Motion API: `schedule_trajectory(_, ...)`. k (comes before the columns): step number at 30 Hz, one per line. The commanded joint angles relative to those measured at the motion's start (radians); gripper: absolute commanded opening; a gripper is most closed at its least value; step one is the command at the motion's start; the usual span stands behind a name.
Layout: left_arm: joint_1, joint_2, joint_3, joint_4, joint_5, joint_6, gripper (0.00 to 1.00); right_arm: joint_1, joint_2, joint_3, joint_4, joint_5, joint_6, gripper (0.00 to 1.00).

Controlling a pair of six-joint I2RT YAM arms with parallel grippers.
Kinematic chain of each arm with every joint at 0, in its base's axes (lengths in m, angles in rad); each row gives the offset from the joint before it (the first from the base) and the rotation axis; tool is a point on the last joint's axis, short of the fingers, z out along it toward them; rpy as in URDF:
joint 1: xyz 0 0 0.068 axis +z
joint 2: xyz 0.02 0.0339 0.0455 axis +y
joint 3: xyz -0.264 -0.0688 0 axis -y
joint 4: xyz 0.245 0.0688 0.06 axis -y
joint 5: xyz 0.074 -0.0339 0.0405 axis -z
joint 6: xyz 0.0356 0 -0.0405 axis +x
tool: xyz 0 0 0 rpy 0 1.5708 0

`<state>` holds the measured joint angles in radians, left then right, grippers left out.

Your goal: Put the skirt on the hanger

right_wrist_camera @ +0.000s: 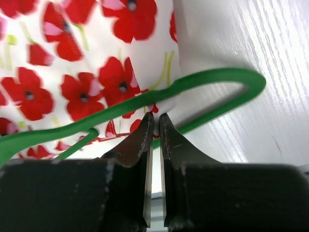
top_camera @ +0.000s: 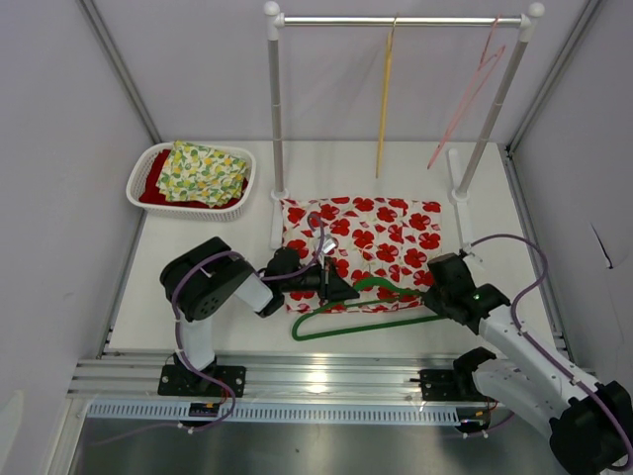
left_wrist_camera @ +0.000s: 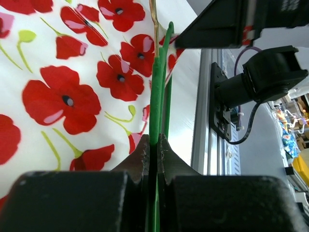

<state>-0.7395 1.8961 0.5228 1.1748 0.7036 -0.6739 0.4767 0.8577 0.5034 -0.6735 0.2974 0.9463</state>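
The skirt (top_camera: pixel 376 237), white with red poppies, lies flat on the table in front of the rack. A green hanger (top_camera: pixel 368 324) rests across its near hem, hook toward the skirt. My left gripper (top_camera: pixel 348 290) is shut on the hanger; in the left wrist view the green wire (left_wrist_camera: pixel 158 87) runs straight out from between the closed jaws (left_wrist_camera: pixel 157 141) over the skirt (left_wrist_camera: pixel 72 96). My right gripper (top_camera: pixel 432 284) is shut on the skirt's near right edge. In the right wrist view its tips (right_wrist_camera: pixel 157 116) pinch a fold of fabric (right_wrist_camera: pixel 154 63) just under the hanger's end loop (right_wrist_camera: pixel 217 77).
A white basket (top_camera: pixel 141 176) with folded floral cloth stands at the back left. A clothes rack (top_camera: pixel 396 20) stands behind the skirt, with a yellow hanger (top_camera: pixel 384 99) and a pink hanger (top_camera: pixel 465 94) on its bar. Walls close in left and right.
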Motion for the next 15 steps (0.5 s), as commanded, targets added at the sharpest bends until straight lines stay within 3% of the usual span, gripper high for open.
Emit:
schedule_trajectory(1, 0.012, 0.003, 0.022, -0.035, -0.022, 0.079, 0.00, -0.026, -0.016, 0.093, -0.049, -0.001, -0.044, 0.04)
schedule_trajectory(15, 0.064, -0.038, 0.006, -0.128, -0.085, 0.157, 0.00, -0.234, -0.060, 0.138, -0.104, -0.125, -0.132, 0.02)
